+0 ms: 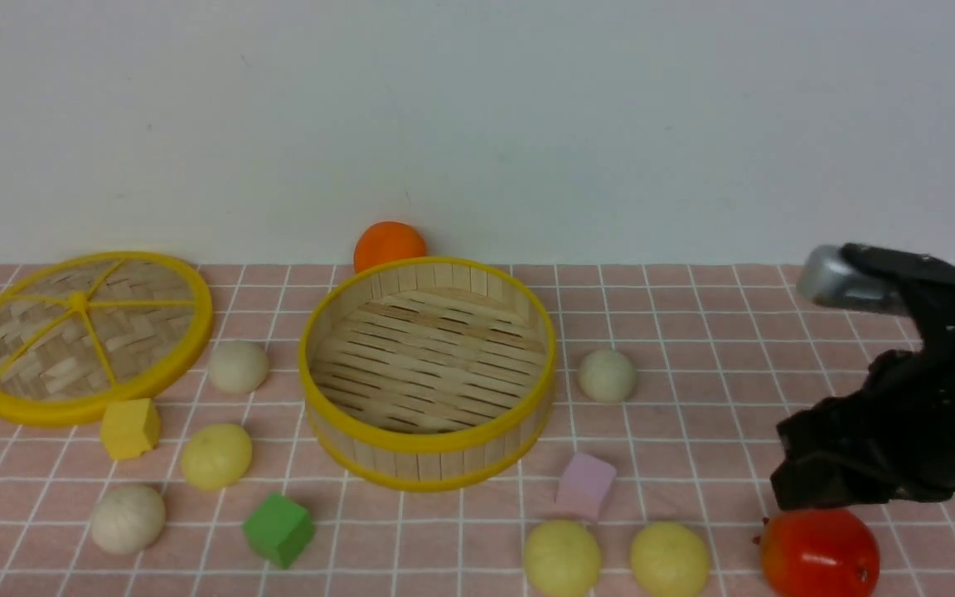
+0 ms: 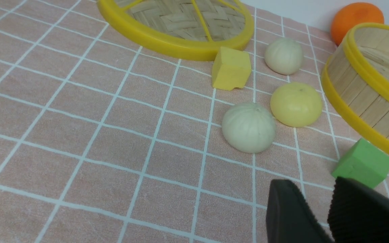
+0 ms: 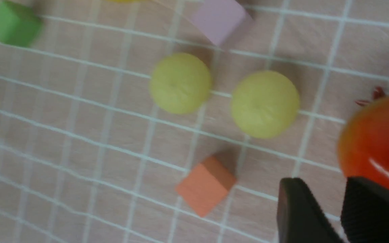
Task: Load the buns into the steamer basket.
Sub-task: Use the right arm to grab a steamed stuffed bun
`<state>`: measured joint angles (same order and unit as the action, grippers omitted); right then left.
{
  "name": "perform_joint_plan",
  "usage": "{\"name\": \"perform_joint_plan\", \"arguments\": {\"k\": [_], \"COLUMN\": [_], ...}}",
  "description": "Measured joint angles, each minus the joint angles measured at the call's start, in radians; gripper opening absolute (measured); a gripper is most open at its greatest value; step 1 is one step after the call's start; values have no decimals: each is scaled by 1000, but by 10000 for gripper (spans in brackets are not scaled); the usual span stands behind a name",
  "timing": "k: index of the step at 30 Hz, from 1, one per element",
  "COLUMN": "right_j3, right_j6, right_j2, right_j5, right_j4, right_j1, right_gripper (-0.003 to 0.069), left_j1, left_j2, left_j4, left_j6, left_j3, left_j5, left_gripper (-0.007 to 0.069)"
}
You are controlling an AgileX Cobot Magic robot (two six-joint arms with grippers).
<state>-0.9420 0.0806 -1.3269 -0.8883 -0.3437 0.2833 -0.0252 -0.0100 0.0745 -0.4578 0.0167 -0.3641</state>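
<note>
The steamer basket (image 1: 428,444) stands empty at the table's middle. Three buns lie to its left: off-white ones (image 1: 238,366) (image 1: 128,518) and a pale yellow one (image 1: 215,456). To its right lie an off-white bun (image 1: 607,375) and two yellow buns (image 1: 562,557) (image 1: 669,560). My left gripper (image 2: 312,182) is open and empty, short of an off-white bun (image 2: 248,127) and a yellow bun (image 2: 295,104). My right gripper (image 3: 322,180) is open and empty, near the two yellow buns (image 3: 180,82) (image 3: 264,104). The right arm (image 1: 900,431) hangs at the right edge.
The woven lid (image 1: 84,332) lies far left. An orange fruit (image 1: 389,245) sits behind the basket. A red fruit (image 1: 817,551) lies just under the right arm. Yellow (image 1: 129,427), green (image 1: 278,528), pink (image 1: 584,485) and orange (image 3: 205,184) blocks are scattered among the buns.
</note>
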Motion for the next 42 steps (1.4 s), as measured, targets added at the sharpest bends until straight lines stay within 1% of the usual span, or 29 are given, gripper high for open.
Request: {"name": "perform_joint_plan", "arguments": {"k": [2, 3, 5, 9, 12, 15, 16, 17, 18, 20, 21, 22, 23, 24, 26, 28, 37, 42], "right_j3": [-14, -15, -20, -20, -24, -46, -59, -61, -79, -102, -102, -113, -118, -118, -119, -119, -125, -125], "right_j6": [-98, -106, -201, -271, -258, -114, -74, -63, -42, -61, -65, -101, -141, -147, -209, -237, -254, -257], "right_j2": [-20, -24, -53, -79, -86, -103, -118, -121, -150, -206, -212, -251, -285, -289, -326, -344, -396, -436], "right_j5": [-4, -4, -7, 7, 35, 62, 63, 63, 64, 62, 62, 59, 58, 58, 71, 90, 130, 147], "right_j4": [74, 89, 171, 235, 209, 104, 82, 77, 70, 91, 94, 122, 149, 153, 197, 210, 209, 238], "right_j1": [34, 37, 51, 51, 55, 114, 147, 152, 193, 231, 231, 241, 241, 241, 241, 240, 240, 240], "right_gripper": [242, 242, 242, 242, 242, 242, 242, 242, 242, 242, 242, 242, 242, 242, 242, 242, 242, 242], "left_j1": [0, 0, 0, 0, 0, 0, 0, 0, 0, 0, 0, 0, 0, 0, 0, 0, 0, 0], "left_j2": [0, 0, 0, 0, 0, 0, 0, 0, 0, 0, 0, 0, 0, 0, 0, 0, 0, 0], "left_j4": [0, 0, 0, 0, 0, 0, 0, 0, 0, 0, 0, 0, 0, 0, 0, 0, 0, 0], "left_j6": [0, 0, 0, 0, 0, 0, 0, 0, 1, 1, 1, 1, 1, 1, 1, 1, 1, 1], "left_j3": [0, 0, 0, 0, 0, 0, 0, 0, 0, 0, 0, 0, 0, 0, 0, 0, 0, 0], "left_j5": [0, 0, 0, 0, 0, 0, 0, 0, 0, 0, 0, 0, 0, 0, 0, 0, 0, 0], "left_gripper": [240, 240, 240, 240, 240, 240, 240, 240, 240, 240, 240, 240, 240, 240, 240, 240, 240, 240]}}
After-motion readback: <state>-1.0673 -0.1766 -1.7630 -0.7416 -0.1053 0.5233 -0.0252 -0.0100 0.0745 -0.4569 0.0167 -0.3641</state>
